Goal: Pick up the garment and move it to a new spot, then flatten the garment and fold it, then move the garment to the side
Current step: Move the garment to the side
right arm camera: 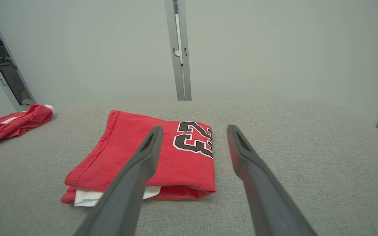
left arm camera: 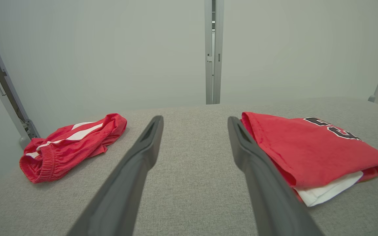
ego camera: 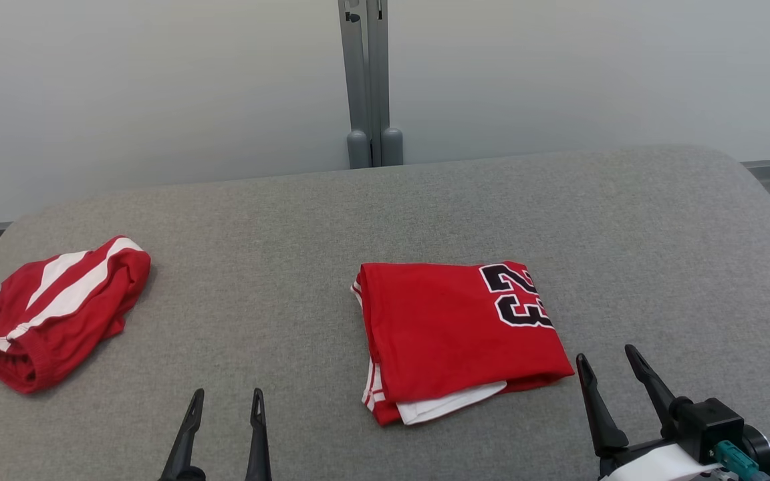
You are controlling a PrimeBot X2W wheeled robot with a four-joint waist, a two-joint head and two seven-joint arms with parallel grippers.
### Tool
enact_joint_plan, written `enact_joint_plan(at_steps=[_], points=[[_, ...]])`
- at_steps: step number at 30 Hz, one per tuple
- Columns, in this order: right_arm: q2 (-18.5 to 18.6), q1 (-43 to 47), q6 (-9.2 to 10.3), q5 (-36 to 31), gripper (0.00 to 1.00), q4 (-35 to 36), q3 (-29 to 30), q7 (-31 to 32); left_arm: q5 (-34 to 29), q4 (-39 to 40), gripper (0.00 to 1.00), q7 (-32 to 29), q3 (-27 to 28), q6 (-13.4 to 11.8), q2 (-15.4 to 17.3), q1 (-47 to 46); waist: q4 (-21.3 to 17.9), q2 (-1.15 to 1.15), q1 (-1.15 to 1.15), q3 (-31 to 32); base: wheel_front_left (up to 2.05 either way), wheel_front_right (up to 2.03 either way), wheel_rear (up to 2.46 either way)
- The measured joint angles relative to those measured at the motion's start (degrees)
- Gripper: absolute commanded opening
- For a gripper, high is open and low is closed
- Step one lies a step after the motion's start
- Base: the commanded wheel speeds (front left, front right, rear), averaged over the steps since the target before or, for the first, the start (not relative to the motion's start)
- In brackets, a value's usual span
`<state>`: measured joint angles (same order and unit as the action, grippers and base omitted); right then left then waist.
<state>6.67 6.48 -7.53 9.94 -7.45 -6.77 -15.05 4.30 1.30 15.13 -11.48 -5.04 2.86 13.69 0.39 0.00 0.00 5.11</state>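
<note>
red cloth with the number 23 uppermost, the folded garment (ego camera: 458, 337) lies on the grey padded table (ego camera: 425, 214), ahead of both pincers and between them: just ahead and inward of the right pincer (ego camera: 605, 354), further ahead and off to the right of the left pincer (ego camera: 228, 395). both pincers stand wide, with nothing between their fingers. we judge the fold complete and the move to the side not yet made. the main hazard sits at the garment's edge nearest the pincers, where a white inner layer and a striped hem poke out from under the red top layer. a pinch that catches the top layer alone would peel the stack open as it lifts, and a drag across the coarse grey covering could shear the layers apart. bunched red shorts (ego camera: 57, 310) lie far out beyond the left pincer, well apart from the garment; a carry in that direction risks setting one piece down on the other.
</note>
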Motion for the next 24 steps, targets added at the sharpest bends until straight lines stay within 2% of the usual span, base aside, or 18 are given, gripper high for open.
enact_joint_plan(at_steps=[16, 24], points=[[0.3, -0.3, 0.00, 0.5, 1.00, -0.6, -0.7, 0.0, 0.0, -0.1, 1.00, 0.0, -0.5, 0.0, 0.0, -0.5, 0.3, 0.00, 0.00, -1.2, 0.00, 0.00, 0.00], [3.6, -5.6, 0.00, 7.6, 1.00, -6.2, -5.5, 0.0, -0.3, 0.2, 1.00, 0.0, -2.8, 0.1, 0.0, -3.0, 0.9, 0.00, 0.00, -3.3, 0.00, 0.00, 0.00]])
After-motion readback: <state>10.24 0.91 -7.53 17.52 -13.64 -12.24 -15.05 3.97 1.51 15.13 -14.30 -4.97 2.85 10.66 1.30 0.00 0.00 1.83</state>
